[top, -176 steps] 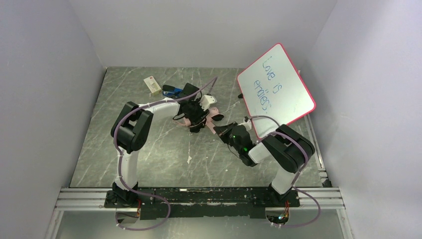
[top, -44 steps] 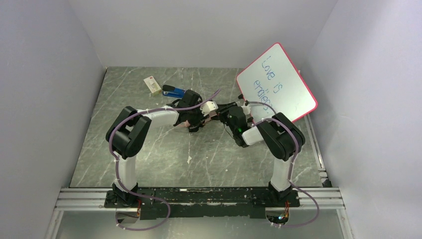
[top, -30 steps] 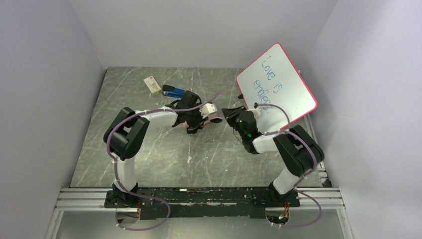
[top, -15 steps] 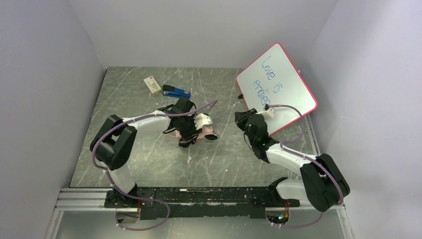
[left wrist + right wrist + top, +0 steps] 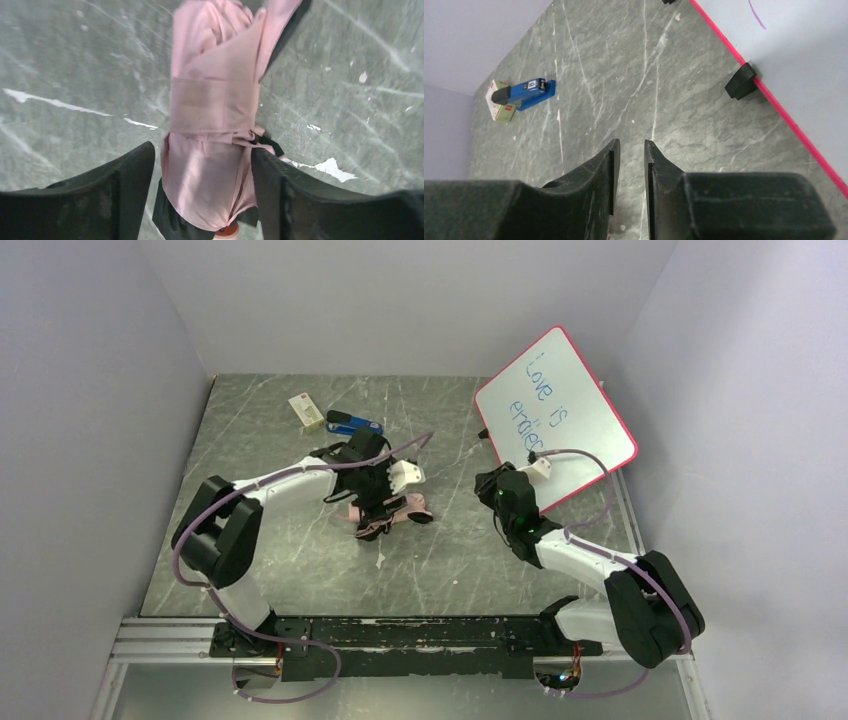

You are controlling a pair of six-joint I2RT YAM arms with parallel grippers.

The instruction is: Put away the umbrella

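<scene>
- Down in the left wrist view, the left claw (image 5: 202, 150) is spread about as wide as the bundle it straddles. Its two black fingers (image 5: 125, 185) sit against either side of the folded pale pink and black compact umbrella (image 5: 212, 115).
- Pink fabric faces the camera, and a band of the same pink is wrapped across its middle. Black lining shows along the upper right edge and at the bottom of the frame.
- From above, the umbrella lies low over the grey marbled table (image 5: 290, 560), a little left of the frame's centre. Whether it rests on the surface or is raised off it cannot be told.
- The right claw (image 5: 631, 143) is drawn nearly together, with only a thin slit between its fingers, and it holds nothing. In the top view it hangs over bare table right of centre, well apart from the umbrella.
- A blue stapler (image 5: 524, 92) lies at the upper left of the right wrist view, touching a small pale box (image 5: 499, 102).
- A pink-framed whiteboard (image 5: 555, 410) with blue handwriting stands tilted at the upper right of the top view. A black foot (image 5: 740, 80) sits on its lower edge.
</scene>
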